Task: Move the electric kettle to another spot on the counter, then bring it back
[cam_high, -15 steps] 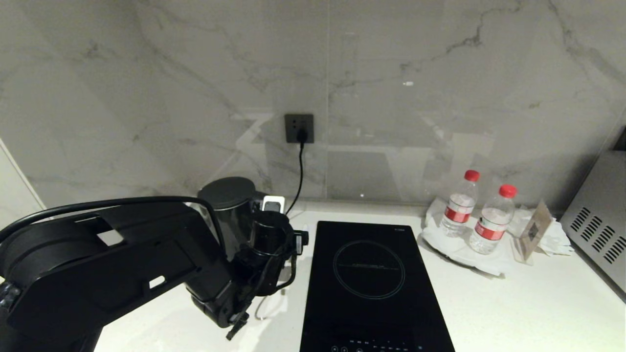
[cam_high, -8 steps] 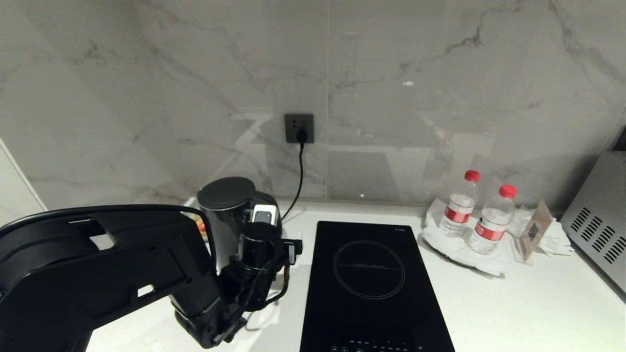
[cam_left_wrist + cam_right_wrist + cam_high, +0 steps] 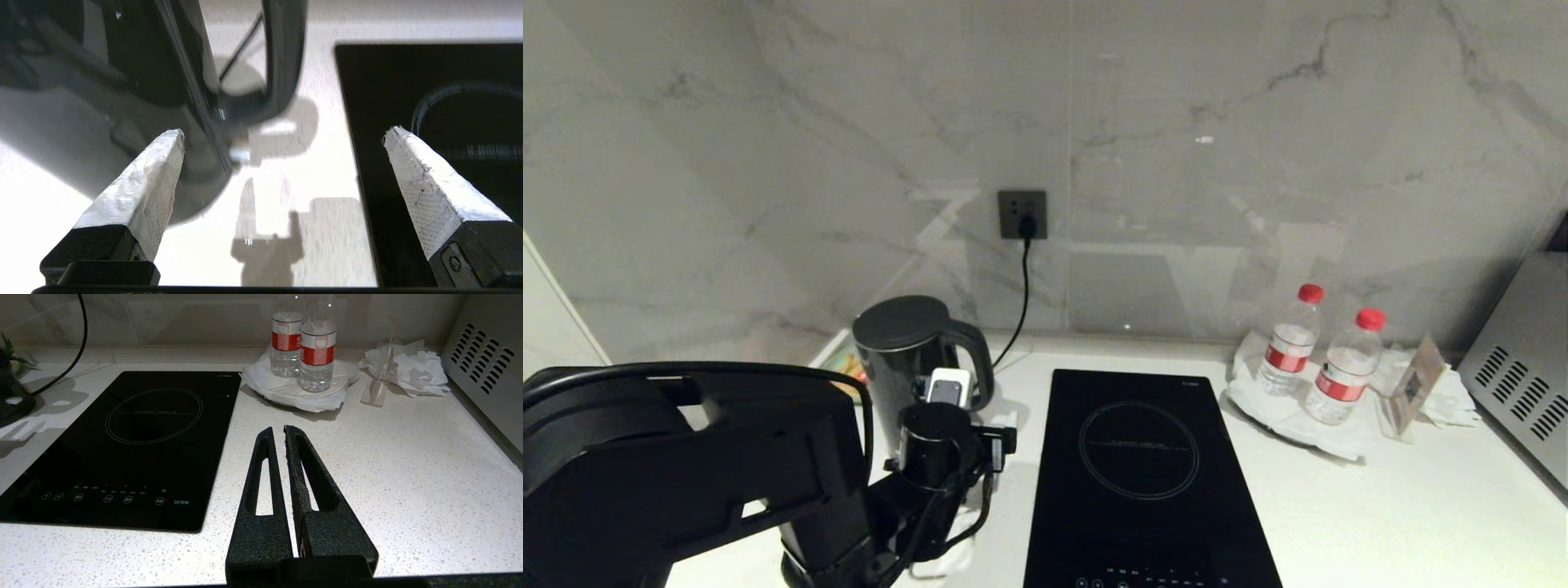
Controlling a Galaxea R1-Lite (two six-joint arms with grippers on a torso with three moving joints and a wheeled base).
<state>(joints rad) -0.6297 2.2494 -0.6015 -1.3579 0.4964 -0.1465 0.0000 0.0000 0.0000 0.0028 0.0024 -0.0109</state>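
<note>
The electric kettle (image 3: 900,359), glossy black with a flat grey lid, stands upright at the back left of the white speckled counter (image 3: 1380,506); its loop handle (image 3: 977,359) faces the hob. My left arm (image 3: 727,465) reaches in from the front left, stopping short of the kettle. In the left wrist view, the left gripper (image 3: 284,132) is open and holds nothing. The kettle's body (image 3: 155,61) and handle (image 3: 284,53) are just beyond its fingertips, apart from them. The right gripper (image 3: 277,428) is shut and empty, parked low over the counter (image 3: 388,465).
A black glass hob (image 3: 1139,457) lies right of the kettle. A cord runs from the wall socket (image 3: 1023,214) down behind the kettle. Two water bottles (image 3: 1290,339) stand on a tissue-lined plate at the back right, beside a metal appliance (image 3: 1523,359).
My left arm has drawn back toward the counter's front, away from the kettle, uncovering its handle. The gripper stayed open and the kettle did not move.
</note>
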